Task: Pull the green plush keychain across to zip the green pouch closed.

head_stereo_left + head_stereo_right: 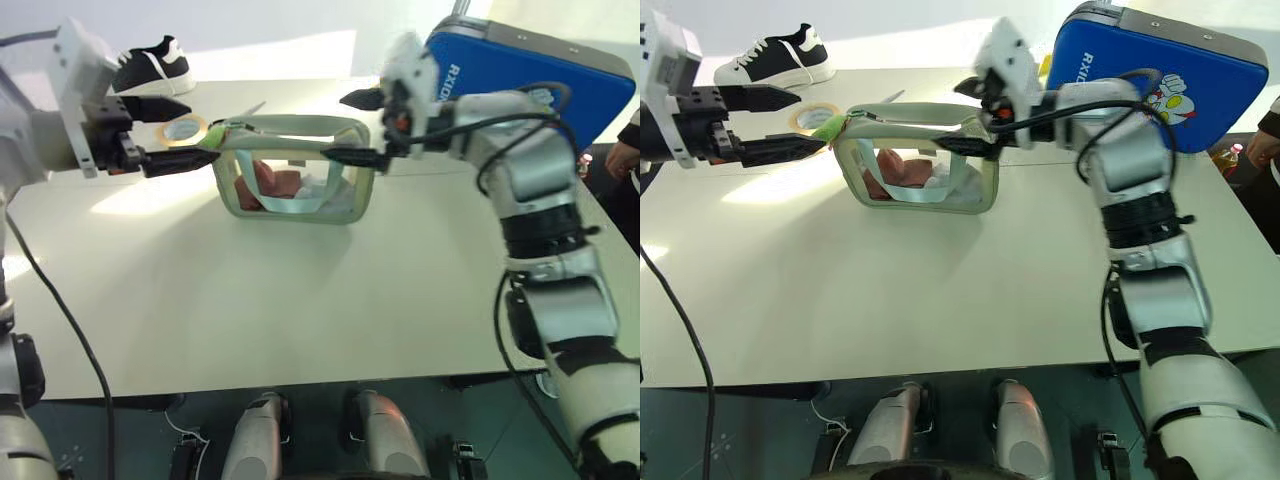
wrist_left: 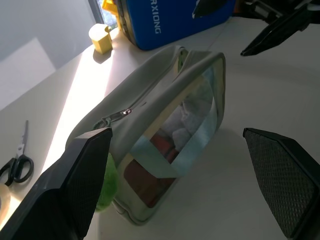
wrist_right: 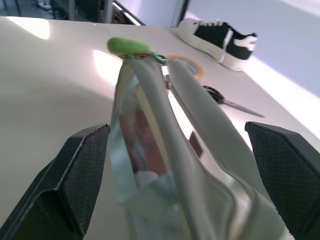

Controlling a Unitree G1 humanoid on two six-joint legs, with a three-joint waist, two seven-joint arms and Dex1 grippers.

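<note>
Both pairs of fingers stand spread wide, holding nothing: the left gripper (image 1: 760,122) at one end of the green pouch (image 1: 917,170), the right gripper (image 1: 970,115) at the other. Pale sage fabric, clear sides, red and white contents. The green plush keychain (image 3: 131,46), fuzzy lime, hangs just beside the left fingertips (image 1: 185,161). A blue case (image 2: 175,20) behind reads "RXIONG".

Daylight falls from the far side onto the pale surface (image 1: 300,300), leaving bright washed-out patches beside the pouch (image 1: 295,168) and along the far edge. The pouch casts a soft shadow toward the camera. In the wrist views the near fingers (image 2: 75,185) are dark and sharp, and the pouch's near end looks soft.
</note>
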